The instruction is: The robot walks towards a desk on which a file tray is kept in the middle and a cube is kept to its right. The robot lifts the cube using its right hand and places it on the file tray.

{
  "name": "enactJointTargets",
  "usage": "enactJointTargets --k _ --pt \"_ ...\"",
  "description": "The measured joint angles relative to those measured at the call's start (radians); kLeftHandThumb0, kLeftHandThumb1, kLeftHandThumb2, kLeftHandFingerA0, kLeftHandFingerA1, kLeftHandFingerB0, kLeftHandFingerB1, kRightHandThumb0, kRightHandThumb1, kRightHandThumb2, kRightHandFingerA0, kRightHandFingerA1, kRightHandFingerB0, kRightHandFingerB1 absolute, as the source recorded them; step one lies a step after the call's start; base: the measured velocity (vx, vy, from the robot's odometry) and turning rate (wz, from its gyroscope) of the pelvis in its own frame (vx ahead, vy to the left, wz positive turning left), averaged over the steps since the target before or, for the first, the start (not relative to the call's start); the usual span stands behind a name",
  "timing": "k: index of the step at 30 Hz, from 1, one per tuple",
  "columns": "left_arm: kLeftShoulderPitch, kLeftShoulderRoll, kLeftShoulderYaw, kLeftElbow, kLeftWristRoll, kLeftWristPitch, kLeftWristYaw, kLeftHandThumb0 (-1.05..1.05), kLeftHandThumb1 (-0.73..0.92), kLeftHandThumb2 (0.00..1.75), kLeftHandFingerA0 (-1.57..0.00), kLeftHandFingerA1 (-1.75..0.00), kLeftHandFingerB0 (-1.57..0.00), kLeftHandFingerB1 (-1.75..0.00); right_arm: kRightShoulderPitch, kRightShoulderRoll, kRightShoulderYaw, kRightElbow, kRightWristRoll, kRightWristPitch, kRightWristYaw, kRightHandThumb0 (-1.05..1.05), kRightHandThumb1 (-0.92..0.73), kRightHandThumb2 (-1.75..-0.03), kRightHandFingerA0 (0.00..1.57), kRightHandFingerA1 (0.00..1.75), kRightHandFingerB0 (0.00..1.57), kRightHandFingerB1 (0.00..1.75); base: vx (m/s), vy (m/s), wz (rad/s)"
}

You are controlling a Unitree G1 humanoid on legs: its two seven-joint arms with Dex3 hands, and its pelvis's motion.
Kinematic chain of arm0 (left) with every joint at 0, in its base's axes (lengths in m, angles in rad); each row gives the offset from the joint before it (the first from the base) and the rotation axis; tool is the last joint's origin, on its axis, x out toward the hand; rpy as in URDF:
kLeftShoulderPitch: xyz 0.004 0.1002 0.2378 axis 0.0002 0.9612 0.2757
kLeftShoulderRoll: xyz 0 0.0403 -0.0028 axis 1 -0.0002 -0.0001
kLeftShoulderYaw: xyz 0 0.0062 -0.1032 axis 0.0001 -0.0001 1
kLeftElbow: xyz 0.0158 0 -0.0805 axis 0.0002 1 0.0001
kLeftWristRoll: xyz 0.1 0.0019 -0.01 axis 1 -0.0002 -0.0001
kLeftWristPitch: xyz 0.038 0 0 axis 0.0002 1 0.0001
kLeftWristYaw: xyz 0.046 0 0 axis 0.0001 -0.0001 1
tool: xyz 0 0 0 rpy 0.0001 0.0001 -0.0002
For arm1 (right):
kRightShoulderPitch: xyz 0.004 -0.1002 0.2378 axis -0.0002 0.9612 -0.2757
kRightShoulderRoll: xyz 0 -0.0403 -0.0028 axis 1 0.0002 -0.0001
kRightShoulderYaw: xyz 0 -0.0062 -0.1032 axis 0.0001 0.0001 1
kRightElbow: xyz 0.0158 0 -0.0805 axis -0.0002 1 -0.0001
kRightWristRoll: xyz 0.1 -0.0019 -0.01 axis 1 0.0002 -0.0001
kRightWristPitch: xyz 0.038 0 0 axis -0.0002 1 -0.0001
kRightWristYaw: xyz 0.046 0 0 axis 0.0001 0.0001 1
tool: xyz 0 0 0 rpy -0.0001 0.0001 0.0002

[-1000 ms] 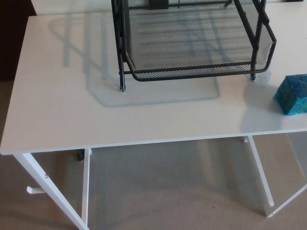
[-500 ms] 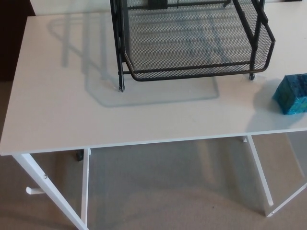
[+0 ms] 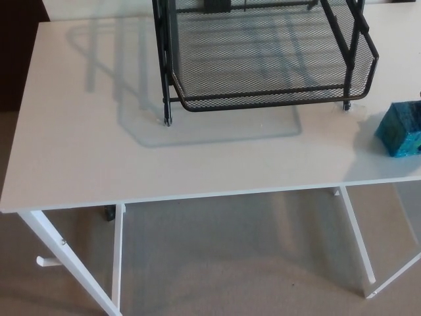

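Here, a white desk (image 3: 85, 145) carries a black mesh file tray (image 3: 263, 66).
A teal cube (image 3: 400, 130) sits right of the file tray, apart from it; neither robot hand is in view.

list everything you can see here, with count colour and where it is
desk: 1, white, fills most of the view
file tray: 1, black wire mesh, on the desk at top centre, cut off by the top edge
cube: 1, blue-green patterned, on the desk to the right of the tray, partly cut off by the right edge
desk legs: several, white, below the desktop at left and right
floor: 1, beige carpet, under and in front of the desk
robot hands: 0 in view
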Motion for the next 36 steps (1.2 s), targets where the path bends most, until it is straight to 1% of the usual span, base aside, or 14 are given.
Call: enactJointTargets --k 2,3,8,13,14,15,16,17,18,22,23,25,34,36 --pt "0.0 0.001 -0.001 -0.001 0.0 0.0 0.0 -1.05 0.69 1.3 -0.53 -0.97 -0.22 -0.77 0.005 0.012 -0.016 0.004 0.009 0.007 -0.012 -0.51 -0.36 -0.79 0.0 0.37 0.0 0.35 0.0 0.0 0.0" --pt "0.0 0.001 -0.003 -0.001 0.0 0.0 0.0 -1.05 0.92 0.76 -0.41 -1.05 -0.24 -0.89 0.005 0.02 -0.03 0.01 0.016 0.013 -0.015 -0.55 -0.38 -0.8 0.01 0.37 0.0 0.32 0.0 0.0 0.0" --pt "-0.002 0.002 -0.015 0.002 0.001 -0.003 -0.001 -1.05 0.92 0.74 -0.44 -1.05 -0.26 -0.88 0.006 0.033 -0.036 0.017 0.02 0.027 -0.037 -0.53 -0.55 -0.59 0.06 0.28 0.05 0.24 0.0 0.0 0.0" --pt "-0.006 0.002 -0.022 0.004 0.003 -0.004 0.0 -1.05 0.92 0.76 -0.45 -1.03 -0.26 -0.87 0.018 0.05 -0.049 0.0 0.025 0.044 -0.064 -0.54 -0.38 -0.8 0.0 0.39 0.0 0.3 0.0 0.0 0.0" --pt "-0.006 0.002 -0.025 0.004 0.003 -0.005 0.0 -1.05 0.74 1.32 -0.56 -0.97 -0.23 -0.76 0.022 0.054 -0.055 -0.006 0.027 0.048 -0.071 -0.64 -0.56 -0.59 0.1 0.58 0.01 0.2 0.0 0.0 0.0" --pt "-0.007 0.002 -0.028 0.003 0.004 -0.007 0.0 -1.05 0.74 1.32 -0.56 -0.97 -0.23 -0.76 0.027 0.056 -0.058 -0.01 0.029 0.047 -0.078 -0.64 -0.56 -0.59 0.1 0.58 0.01 0.2 0.0 0.0 0.0" --pt "-0.007 0.002 -0.03 0.003 0.004 -0.01 0.0 -1.05 0.92 0.81 -0.41 -0.99 -0.3 -0.87 0.033 0.056 -0.057 -0.015 0.029 0.045 -0.088 -0.67 -0.57 -0.58 0.17 0.6 0.0 0.24 0.0 0.0 0.0" --pt "-0.008 0.002 -0.033 0.004 0.005 -0.01 0.001 -1.05 0.92 0.77 -0.43 -1.03 -0.26 -0.87 0.037 0.058 -0.056 -0.018 0.028 0.044 -0.097 -0.75 -0.47 -0.83 0.21 0.65 0.0 0.16 0.0 0.0 0.0" --pt "-0.008 0.002 -0.034 0.004 0.005 -0.011 0.001 -1.05 0.92 0.77 -0.43 -1.03 -0.26 -0.87 0.042 0.059 -0.055 -0.025 0.028 0.042 -0.105 -0.69 -0.58 -0.58 0.18 0.6 0.0 0.19 0.0 0.0 0.0" --pt "-0.009 0.002 -0.039 0.0 0.005 -0.011 0.001 -1.05 0.92 0.78 -0.41 -1.08 -0.25 -0.91 0.052 0.07 -0.039 -0.045 0.022 0.041 -0.136 -0.72 -0.58 -0.59 0.12 0.43 0.0 0.19 0.0 0.0 0.0" --pt "-0.008 0.002 -0.04 -0.001 0.005 -0.011 0.001 -1.05 0.92 0.79 -0.43 -1.04 -0.26 -0.88 0.052 0.075 -0.037 -0.045 0.021 0.042 -0.143 -0.76 -0.46 -0.86 0.08 0.35 0.0 0.21 0.0 0.0 0.0" --pt "-0.008 0.002 -0.041 -0.004 0.005 -0.011 0.001 -1.05 0.92 0.81 -0.43 -1.1 -0.25 -0.93 0.052 0.086 -0.032 -0.047 0.018 0.045 -0.156 -0.8 -0.49 -0.89 0.0 0.24 0.0 0.18 0.0 0.0 0.0" --pt "0.005 -0.003 -0.052 -0.012 0.005 -0.017 0.001 -1.04 0.92 0.81 -0.39 -1.03 -0.25 -0.89 0.061 0.166 -0.037 -0.071 0.012 0.12 -0.234 -0.68 -0.51 -0.84 0.17 0.55 0.05 0.37 0.0 0.0 0.0" --pt "0.005 -0.006 -0.054 -0.012 0.005 -0.017 0.001 -1.04 0.92 0.81 -0.41 -1.05 -0.27 -0.89 0.075 0.187 -0.056 -0.083 0.014 0.128 -0.27 -0.53 -0.62 -0.59 0.37 0.77 0.27 0.31 0.0 0.0 0.0"
